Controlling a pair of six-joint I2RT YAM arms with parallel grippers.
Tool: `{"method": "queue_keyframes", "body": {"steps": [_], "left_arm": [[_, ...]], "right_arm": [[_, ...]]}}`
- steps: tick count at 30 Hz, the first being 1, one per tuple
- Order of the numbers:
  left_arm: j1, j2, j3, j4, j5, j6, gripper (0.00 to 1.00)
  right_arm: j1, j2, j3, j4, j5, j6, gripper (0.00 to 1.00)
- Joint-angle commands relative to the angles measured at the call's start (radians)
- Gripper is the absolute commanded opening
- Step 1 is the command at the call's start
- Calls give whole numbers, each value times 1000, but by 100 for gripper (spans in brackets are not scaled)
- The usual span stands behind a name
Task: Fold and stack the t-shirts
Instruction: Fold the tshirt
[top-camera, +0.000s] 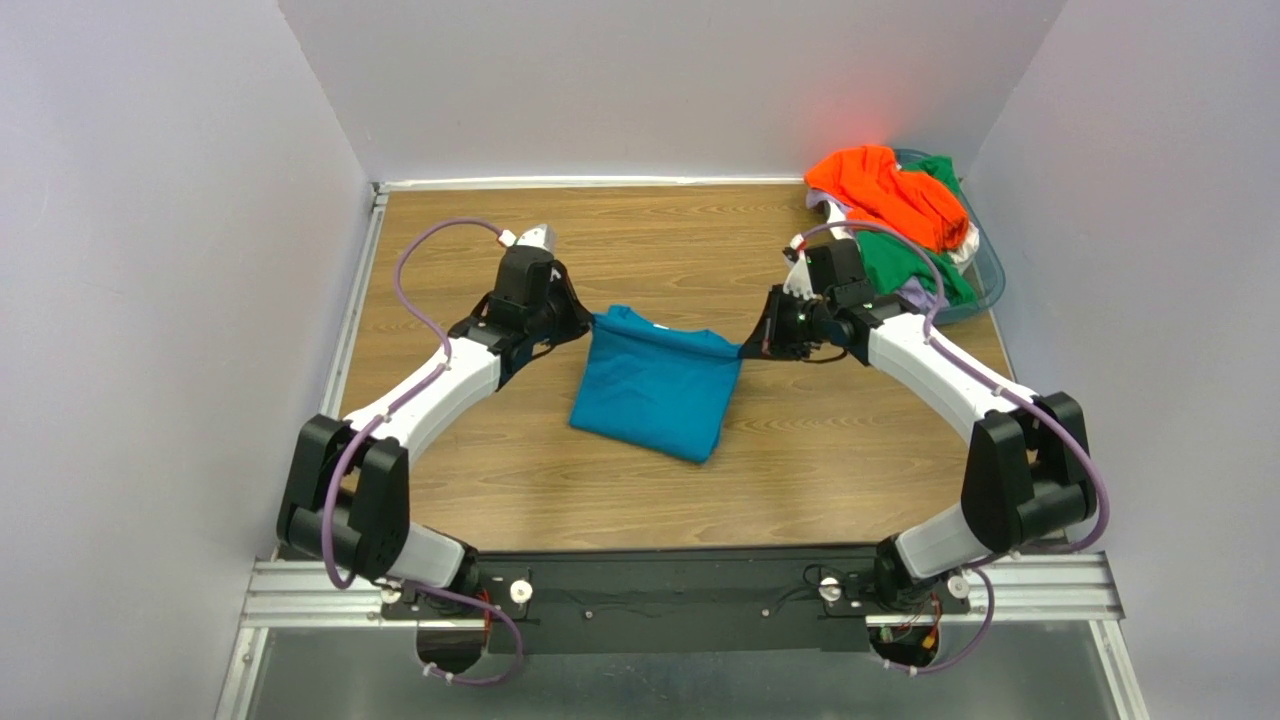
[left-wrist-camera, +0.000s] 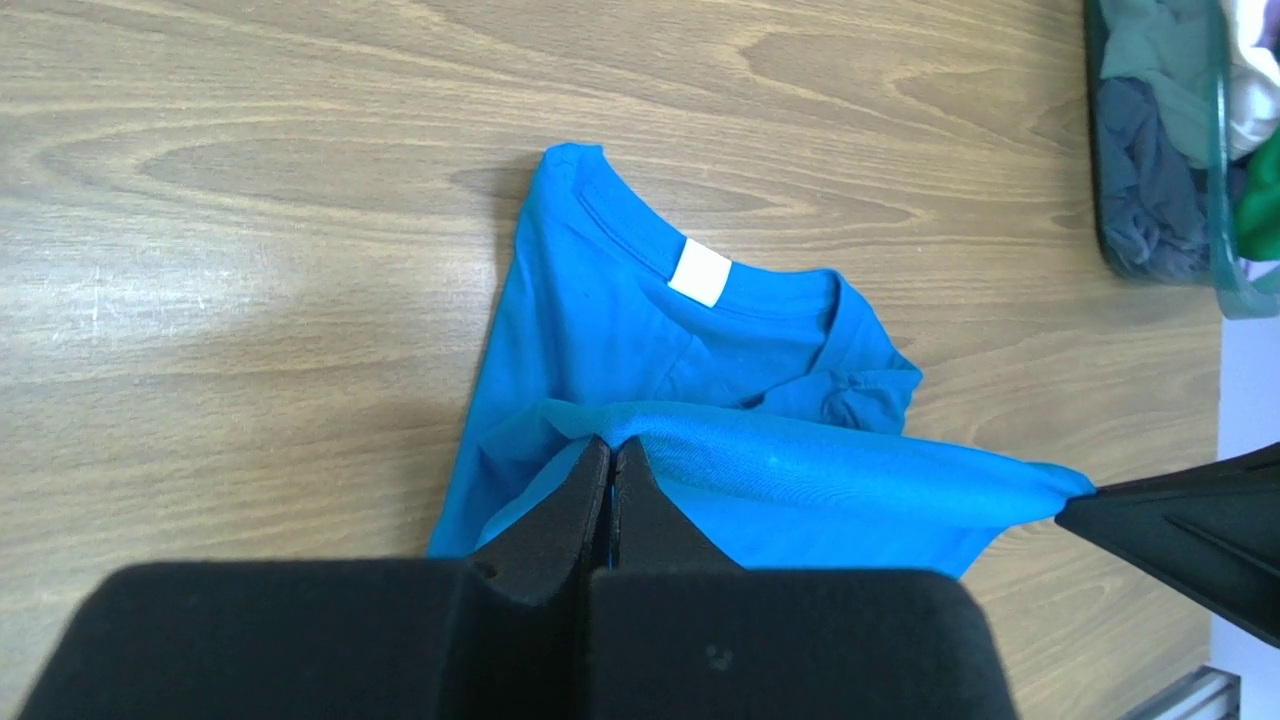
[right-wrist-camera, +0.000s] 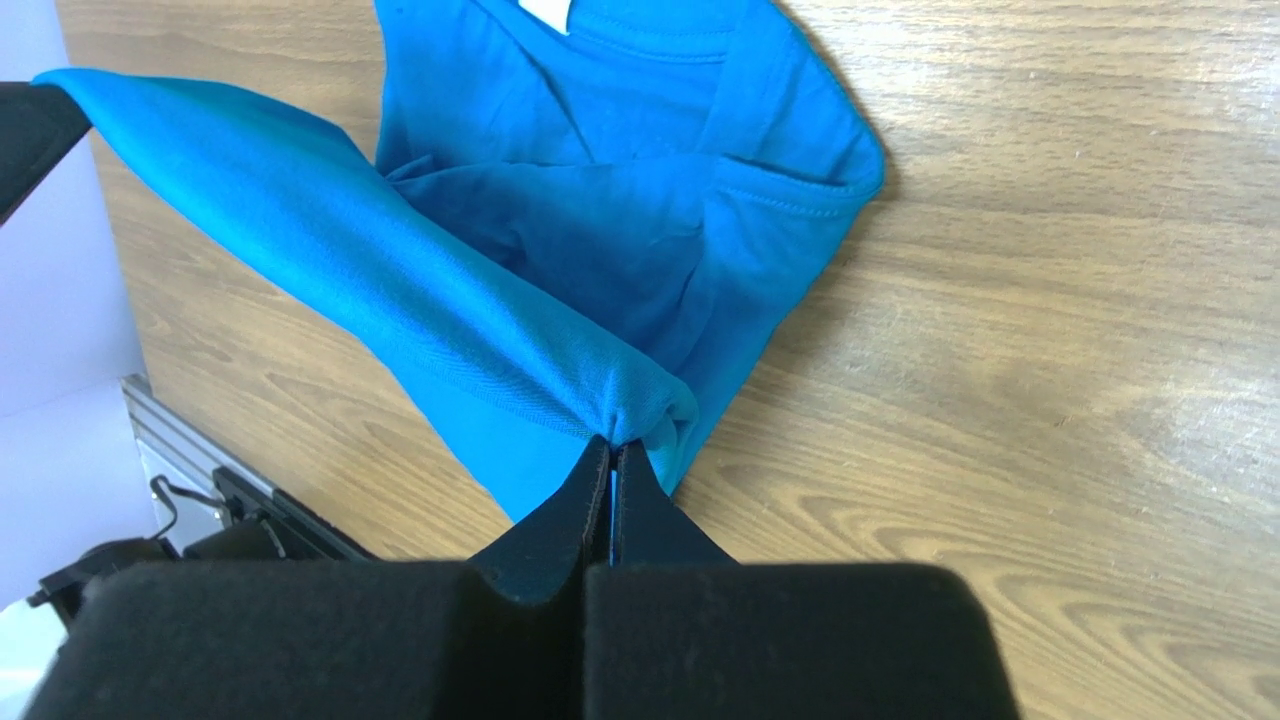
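**A:** Where is the teal-blue t-shirt (top-camera: 657, 383)?

**B:** Centre of the top view, on the wooden table (top-camera: 676, 240), partly folded. Its upper edge is raised off the wood and strung between the two grippers.

**A:** And how do the grippers stand?

**B:** The left gripper (left-wrist-camera: 612, 447) is pressed together on a fold of cloth at the upper-left corner. The right gripper (right-wrist-camera: 612, 447) pinches the upper-right corner in the same way. The collar, with its white neck label (left-wrist-camera: 700, 272), lies on the table beyond the raised edge.

**A:** How will it handle?

**B:** I'd judge it light and limp. It sags between the pinch points and won't keep a crease unaided. The corners are the right hold, and a taut span should lay flat. A thin pinch might slip.

**A:** The others?

**B:** An orange t-shirt (top-camera: 879, 188) and a green t-shirt (top-camera: 909, 263) are heaped in the clear plastic basket (top-camera: 987, 270) at upper right, not yet folded.
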Motion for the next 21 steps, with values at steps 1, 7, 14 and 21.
{"method": "queue_keyframes", "body": {"steps": [1,7,14,21], "left_arm": [[20,35,39,28,-67,24,0],[26,92,55,31,-70,27,0],[44,173,78,44,-101,50,0],[52,218,134,35,-61,70,98]], "right_arm": [[-20,49,28,12,-1,-16,2],[-25,129,61,30,-9,-23,2],[-42,248,127,33,4,0,9],[-60,328,230,32,-76,36,100]]}}
